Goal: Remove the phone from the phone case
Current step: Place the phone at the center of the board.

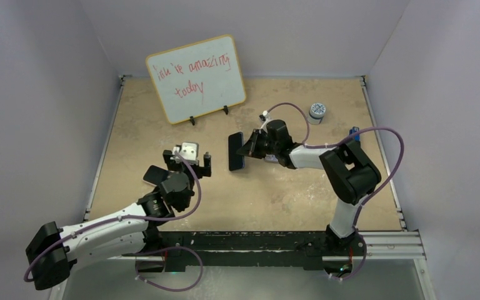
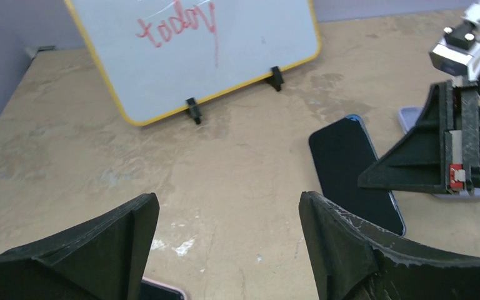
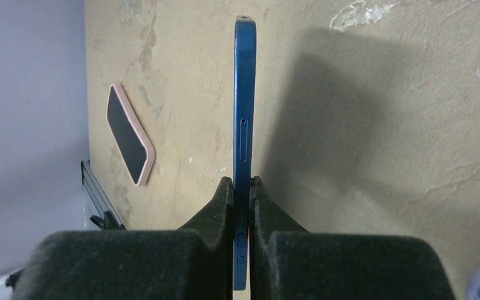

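My right gripper is shut on the blue phone, holding it off the table near the middle. In the right wrist view the phone shows edge-on, pinched between the fingers of that gripper. The pink phone case lies flat at the left with its dark inside up, apart from the phone; the right wrist view also shows the case. My left gripper hovers just beside the case, open with nothing between its fingers. In that view the phone's dark screen is ahead to the right.
A yellow-framed whiteboard with red writing stands at the back left. A small round jar sits at the back right. A flat lavender object lies under the right gripper. Grey walls close in three sides.
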Robot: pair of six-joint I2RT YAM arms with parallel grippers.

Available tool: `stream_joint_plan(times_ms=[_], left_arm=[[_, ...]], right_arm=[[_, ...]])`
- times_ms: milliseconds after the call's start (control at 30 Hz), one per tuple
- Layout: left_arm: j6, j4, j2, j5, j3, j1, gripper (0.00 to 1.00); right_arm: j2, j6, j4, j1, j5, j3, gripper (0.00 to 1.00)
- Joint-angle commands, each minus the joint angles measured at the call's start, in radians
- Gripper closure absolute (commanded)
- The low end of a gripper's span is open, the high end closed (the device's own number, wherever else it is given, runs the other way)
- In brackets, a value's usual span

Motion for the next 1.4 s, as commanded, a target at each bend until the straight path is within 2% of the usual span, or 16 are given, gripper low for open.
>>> stream_joint_plan(times_ms=[0, 100, 167, 467, 667, 900, 1100, 1233, 1367], left_arm=[[-0.121, -0.017, -0.086, -0.143, -0.036, 0.025, 0.13], [-0.14, -0.026, -0.099, -0.15, -0.044, 0.041, 0.12], [-0.144, -0.032, -0.086, -0.151, -0.04, 0.047, 0.12], [-0.199, -0.092, -0.022, -0.143, -0.003, 0.077, 0.11], [-0.238, -0.12, -0.03, -0.125, 0.003, 0.095, 0.1], [-0.326, -0.16, -0.009, -0.022, 0.029, 0.137, 0.1], [-0.472, -0.229, 0.027, 0.133, 0.038, 0.267, 0.1], [-0.601, -0.323, 0.026, 0.272, 0.048, 0.358, 0.09], [-0.676, -0.461, 0.023, 0.285, 0.088, 0.422, 0.07]], right_arm=[[0.034, 0.085, 0.038, 0.012, 0.071, 0.093, 1.0], [0.082, 0.115, 0.046, 0.016, 0.078, 0.12, 1.0], [0.108, 0.128, 0.038, 0.017, 0.08, 0.135, 0.97], [0.129, 0.058, -0.099, 0.017, 0.127, 0.176, 0.63], [0.103, -0.01, -0.214, 0.018, 0.138, 0.174, 0.47], [-0.009, -0.143, -0.298, 0.015, 0.18, 0.132, 0.26], [-0.144, -0.304, -0.303, 0.004, 0.219, 0.052, 0.15], [-0.294, -0.37, -0.19, -0.034, 0.255, -0.075, 0.1], [-0.444, -0.374, -0.06, -0.067, 0.268, -0.215, 0.05]])
